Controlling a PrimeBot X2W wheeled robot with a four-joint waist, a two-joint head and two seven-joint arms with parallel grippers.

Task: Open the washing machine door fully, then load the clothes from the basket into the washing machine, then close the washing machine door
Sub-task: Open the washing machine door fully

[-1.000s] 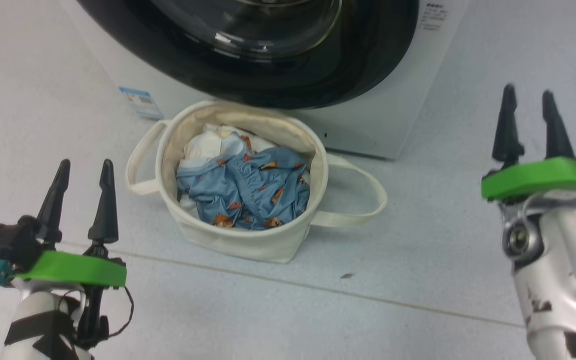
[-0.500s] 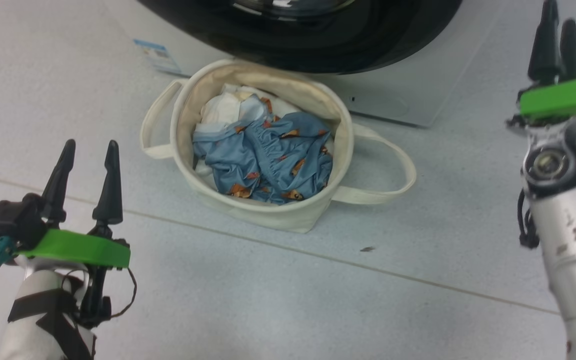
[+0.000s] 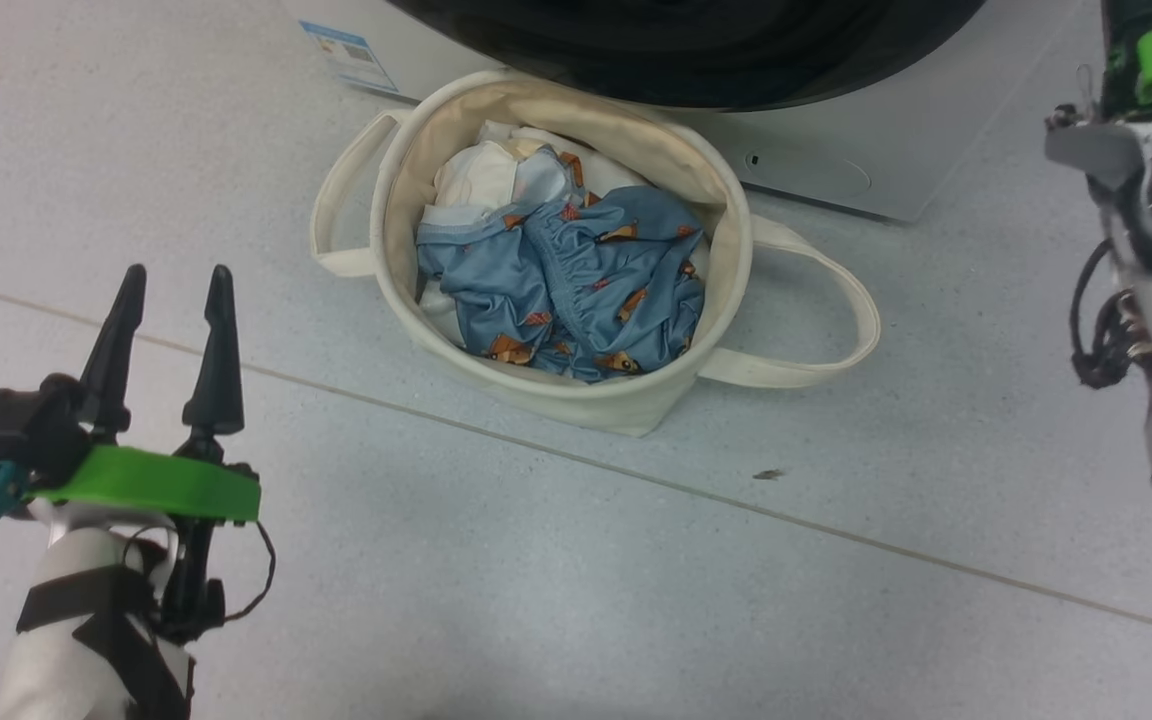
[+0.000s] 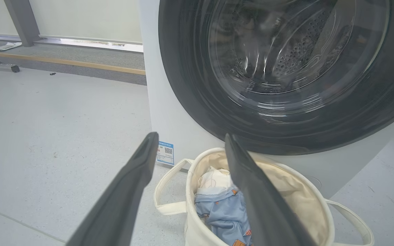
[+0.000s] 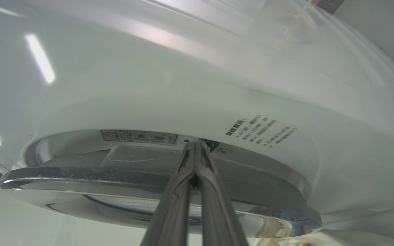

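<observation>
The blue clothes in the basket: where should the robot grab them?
Pinch the bunched, gathered fold on top of the clothes, coming straight down from above. The basket stands upright with soft walls all round, so its open top looks like the only way in.

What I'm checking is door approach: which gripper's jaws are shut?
The right gripper: its jaws press together at the edge of the washing machine door. The left gripper has jaws apart.
</observation>
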